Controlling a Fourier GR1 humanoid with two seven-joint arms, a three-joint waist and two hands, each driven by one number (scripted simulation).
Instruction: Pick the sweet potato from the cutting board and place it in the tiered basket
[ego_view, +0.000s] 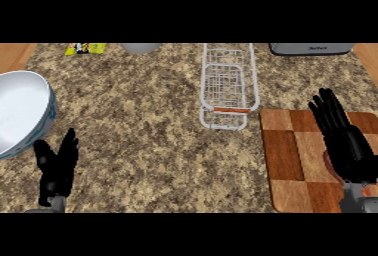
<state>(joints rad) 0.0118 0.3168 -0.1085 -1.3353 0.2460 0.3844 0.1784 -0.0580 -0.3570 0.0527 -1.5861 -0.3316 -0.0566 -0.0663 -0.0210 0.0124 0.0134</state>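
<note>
A checkered wooden cutting board (288, 160) lies at the right of the counter. My right hand (345, 142) is stretched out over it with straight fingers pointing away from me. A small reddish-brown edge of the sweet potato (328, 162) shows just left of the palm; the rest is hidden under the hand. The white wire tiered basket (229, 85) stands at the middle back, left of the board's far corner. My left hand (57, 167) rests open at the lower left, fingers up.
A large white bowl (22, 112) sits at the left edge. At the back edge are a yellow packet (85, 48), a grey round object (140, 48) and a metal toaster (310, 48). Speckled granite counter (140, 130) lies between hands and basket.
</note>
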